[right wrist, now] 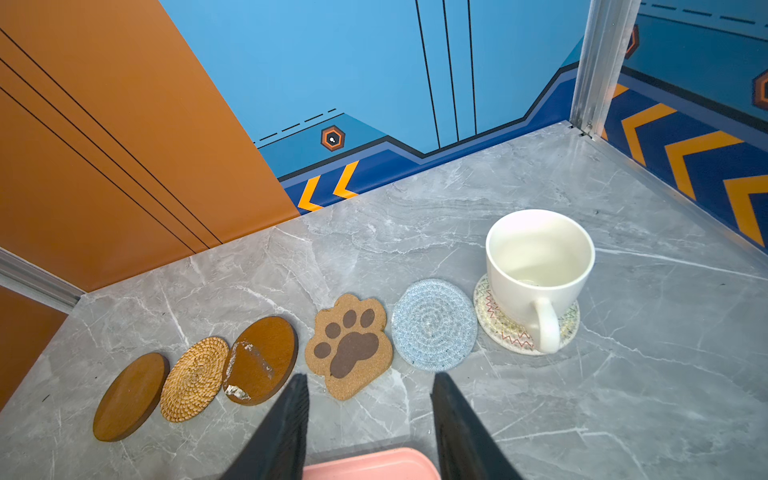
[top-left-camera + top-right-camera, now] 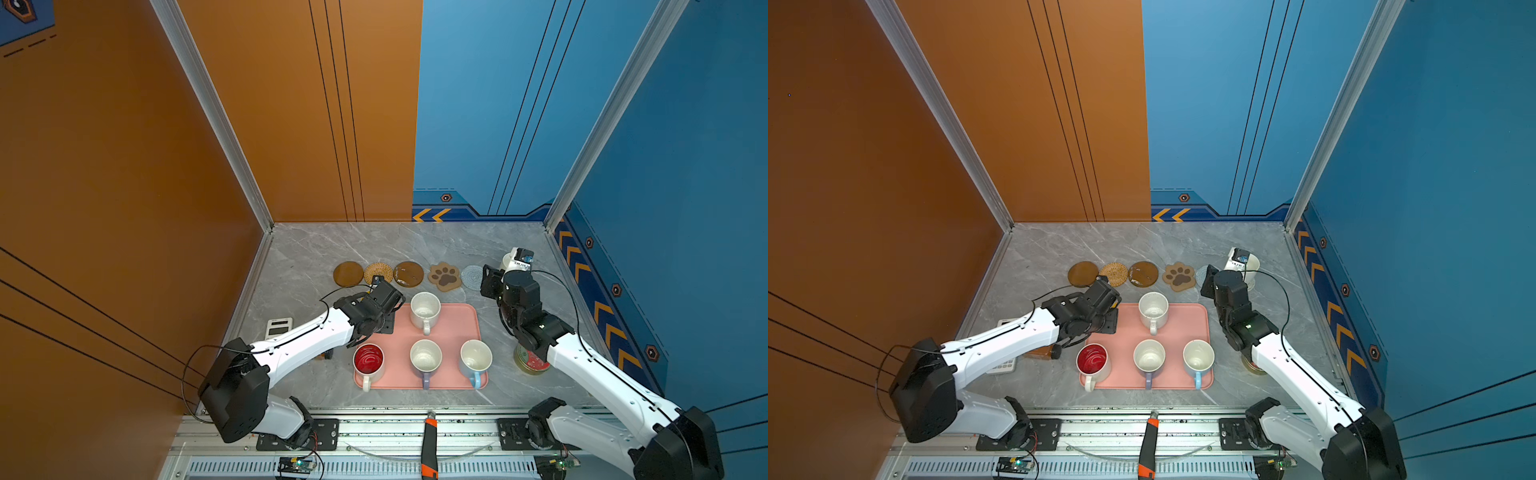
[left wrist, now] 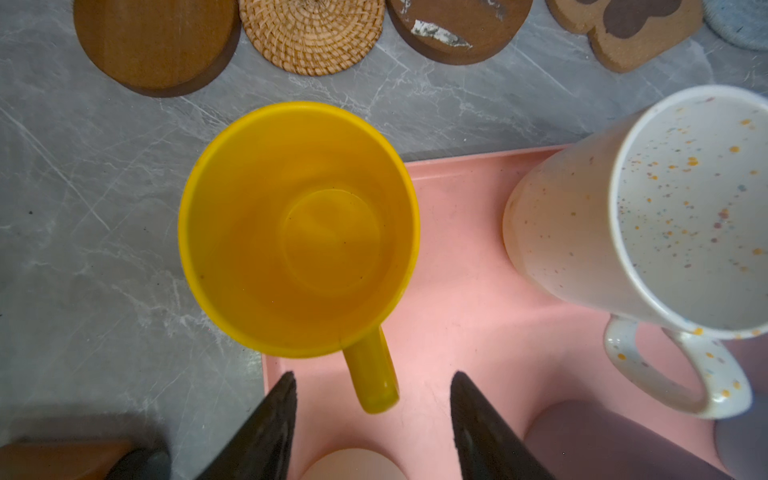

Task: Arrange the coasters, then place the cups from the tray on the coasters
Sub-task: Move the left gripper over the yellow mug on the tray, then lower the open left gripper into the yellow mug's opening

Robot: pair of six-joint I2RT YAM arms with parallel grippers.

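Five coasters lie in a row at the back: brown disc, rattan, brown disc, paw, grey-blue. The cream woven coaster carries the plain cream-white cup. On the pink tray stand the speckled, red-inside, lilac and light blue cups. The yellow cup stands at the tray's far left corner, hidden under my left arm in both top views. My left gripper is open, its fingers either side of the yellow handle without touching. My right gripper is open and empty, above the table near the paw coaster.
A red-and-gold tin sits right of the tray, partly under my right arm. A white calculator and a brown bottle lie left of the tray. An orange-handled tool rests on the front rail. Walls close the back and sides.
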